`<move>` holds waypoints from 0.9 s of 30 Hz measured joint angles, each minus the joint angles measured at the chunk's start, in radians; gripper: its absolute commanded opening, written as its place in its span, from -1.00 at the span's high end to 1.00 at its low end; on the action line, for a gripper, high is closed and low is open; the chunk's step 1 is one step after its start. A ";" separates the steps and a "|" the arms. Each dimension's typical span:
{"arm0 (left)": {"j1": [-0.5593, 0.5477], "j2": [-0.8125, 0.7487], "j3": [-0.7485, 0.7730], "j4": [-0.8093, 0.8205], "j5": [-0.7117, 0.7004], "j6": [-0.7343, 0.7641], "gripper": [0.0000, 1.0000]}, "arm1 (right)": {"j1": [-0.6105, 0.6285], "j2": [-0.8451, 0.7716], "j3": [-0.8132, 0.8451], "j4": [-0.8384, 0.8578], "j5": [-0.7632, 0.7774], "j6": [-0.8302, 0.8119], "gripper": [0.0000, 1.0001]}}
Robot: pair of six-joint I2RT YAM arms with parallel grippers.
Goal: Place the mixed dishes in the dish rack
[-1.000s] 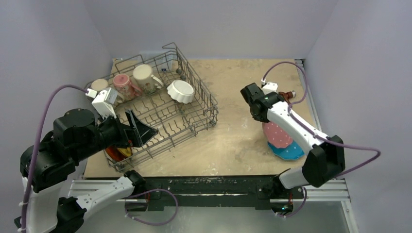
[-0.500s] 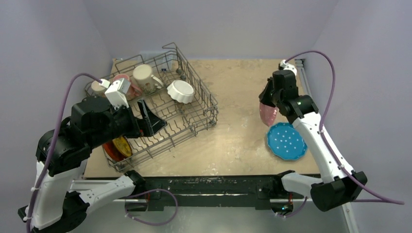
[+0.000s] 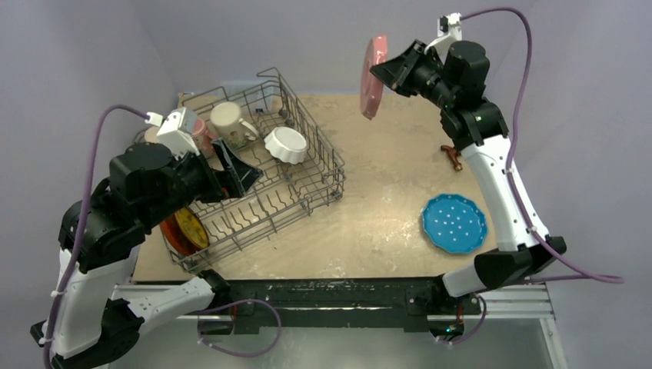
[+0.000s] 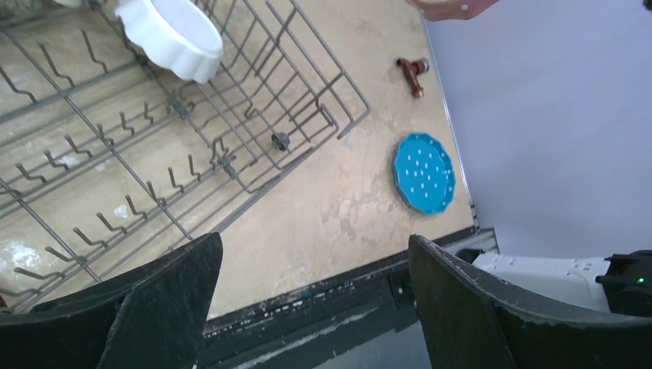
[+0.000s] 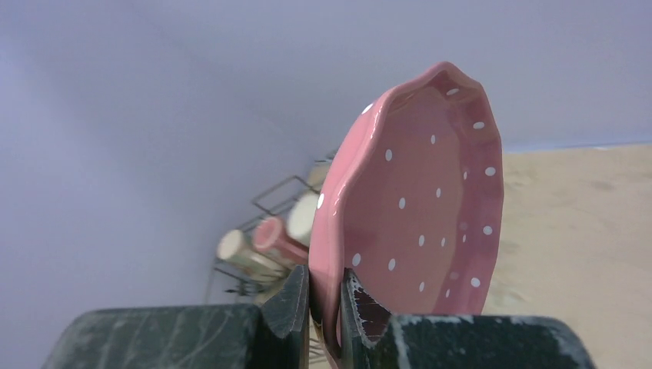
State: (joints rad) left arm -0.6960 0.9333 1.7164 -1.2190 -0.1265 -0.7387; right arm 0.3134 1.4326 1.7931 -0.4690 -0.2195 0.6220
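Note:
My right gripper is shut on the rim of the pink white-dotted plate and holds it on edge, high above the table's far side; the plate fills the right wrist view. The grey wire dish rack stands at the left and holds three mugs at its back and the white fluted bowl. The red-orange plate stands at the rack's near left corner. The blue plate lies flat on the table at the right. My left gripper is open and empty above the rack's left part.
A small brown object lies on the table near the right wall. The blue plate and the rack's near corner show in the left wrist view, with the table's front edge just below.
My right gripper has lifted the pink dotted plate off the blue plate and carried it up and to the left, turning it on edge. My left arm has risen slightly.

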 measured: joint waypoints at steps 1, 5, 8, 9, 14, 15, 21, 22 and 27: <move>0.000 0.001 0.017 0.002 -0.022 0.002 -0.79 | 0.004 0.021 0.019 0.034 -0.029 0.024 1.00; 0.000 -0.014 0.074 0.006 -0.121 0.021 -0.78 | 0.081 0.146 0.164 0.111 -0.108 0.105 1.00; 0.000 -0.045 0.103 0.008 -0.198 0.032 -0.75 | 0.167 0.219 0.194 0.232 -0.151 0.182 1.00; 0.000 -0.064 0.108 0.008 -0.227 0.035 -0.74 | 0.211 0.232 0.194 0.260 -0.164 0.200 1.00; 0.000 -0.160 0.112 0.005 -0.356 0.032 -0.71 | 0.411 0.370 0.215 0.439 -0.244 0.315 1.00; 0.000 -0.178 0.111 0.002 -0.376 0.026 -0.71 | 0.456 0.409 0.224 0.468 -0.251 0.336 1.00; 0.000 -0.242 0.118 -0.066 -0.451 -0.006 -0.70 | 0.657 0.609 0.251 0.550 -0.271 0.413 1.00; 0.000 -0.243 0.124 -0.081 -0.455 -0.010 -0.70 | 0.679 0.635 0.255 0.552 -0.271 0.418 1.00; 0.000 -0.241 0.163 -0.143 -0.453 -0.014 -0.70 | 0.774 0.735 0.258 0.533 -0.250 0.420 1.00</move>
State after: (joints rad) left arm -0.6960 0.6922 1.8797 -1.3624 -0.5793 -0.7525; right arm 1.0870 2.1674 2.0514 0.0635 -0.4694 1.0424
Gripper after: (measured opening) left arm 0.853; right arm 0.094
